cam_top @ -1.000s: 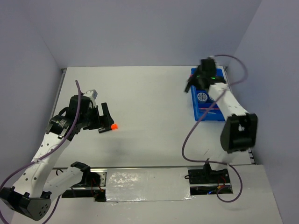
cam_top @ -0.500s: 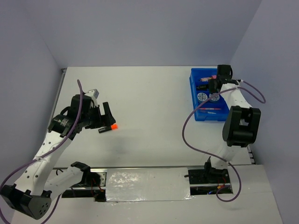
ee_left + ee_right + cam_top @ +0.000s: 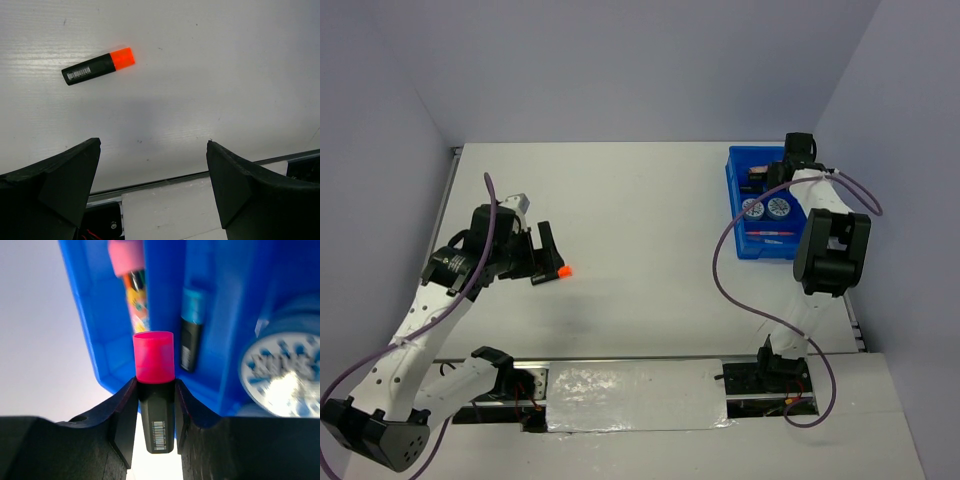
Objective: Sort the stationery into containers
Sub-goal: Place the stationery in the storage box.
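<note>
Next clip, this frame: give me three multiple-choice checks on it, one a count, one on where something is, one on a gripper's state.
1. How many round patterned discs lie in the blue tray? A one; B two; C four.
2. Where is the orange-capped highlighter? A inside the tray; B propped against the tray's outer wall; C flat on the table, apart from the left gripper.
3. The right gripper is: A shut on the pink-capped highlighter; B open and empty; C shut on a pen.

Answers: 1 B, the top view shows two discs side by side. 2 C, the left wrist view shows it lying beyond the open fingers. 3 A, the fingers press on both its sides.
</note>
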Robot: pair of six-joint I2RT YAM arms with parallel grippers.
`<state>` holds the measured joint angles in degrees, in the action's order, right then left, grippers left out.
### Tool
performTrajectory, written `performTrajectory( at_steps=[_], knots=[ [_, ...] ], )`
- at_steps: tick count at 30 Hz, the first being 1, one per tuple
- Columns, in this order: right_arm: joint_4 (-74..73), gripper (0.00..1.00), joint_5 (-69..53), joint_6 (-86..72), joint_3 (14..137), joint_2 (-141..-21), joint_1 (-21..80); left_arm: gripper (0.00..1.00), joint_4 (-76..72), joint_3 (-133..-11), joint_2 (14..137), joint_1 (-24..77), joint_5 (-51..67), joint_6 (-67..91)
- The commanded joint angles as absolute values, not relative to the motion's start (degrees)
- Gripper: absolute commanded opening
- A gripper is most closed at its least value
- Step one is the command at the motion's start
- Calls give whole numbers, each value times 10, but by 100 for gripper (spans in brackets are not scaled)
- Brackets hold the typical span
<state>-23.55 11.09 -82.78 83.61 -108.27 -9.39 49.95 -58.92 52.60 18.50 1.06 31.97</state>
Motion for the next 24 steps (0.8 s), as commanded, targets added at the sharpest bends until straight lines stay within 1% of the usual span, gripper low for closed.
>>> performTrajectory(
  at_steps=[1,2,5,7,8,10,11,12,13,15,17,18,19,22,24],
  knots=[
    [-234,10,126,-817,885,-1107,-107,99,496,-606,521,182,3,332],
    [-236,11,127,-816,889,-1111,-109,99,495,-606,526,183,3,333],
    [-214,26,114,-810,882,-1116,-118,99,492,-611,534,183,3,334],
    [-190,49,97,-797,889,-1122,-122,99,486,-617,542,182,3,329],
    [-198,55,95,-792,899,-1125,-121,99,484,-619,545,182,3,327],
    [-211,61,98,-782,930,-1135,-122,99,483,-625,553,183,3,328],
    [-215,68,97,-778,941,-1137,-123,99,481,-626,556,182,3,332],
    [-213,83,91,-775,944,-1140,-125,99,479,-628,560,182,3,335],
    [-205,87,87,-769,950,-1142,-126,99,476,-630,567,182,3,341],
    [-202,90,76,-763,961,-1145,-127,99,472,-635,574,182,3,346],
    [-189,96,45,-705,996,-1147,-127,99,475,-642,587,182,3,356],
    [-199,97,10,-645,1020,-1153,-120,99,475,-643,596,182,3,354],
    [-210,97,-9,-610,1075,-1157,-115,99,471,-646,600,183,3,350],
    [-272,97,-56,-473,1152,-1146,-81,99,462,-648,620,182,3,333],
    [-265,97,-88,-369,1137,-1114,-55,99,468,-651,643,181,-33,327]
  ],
)
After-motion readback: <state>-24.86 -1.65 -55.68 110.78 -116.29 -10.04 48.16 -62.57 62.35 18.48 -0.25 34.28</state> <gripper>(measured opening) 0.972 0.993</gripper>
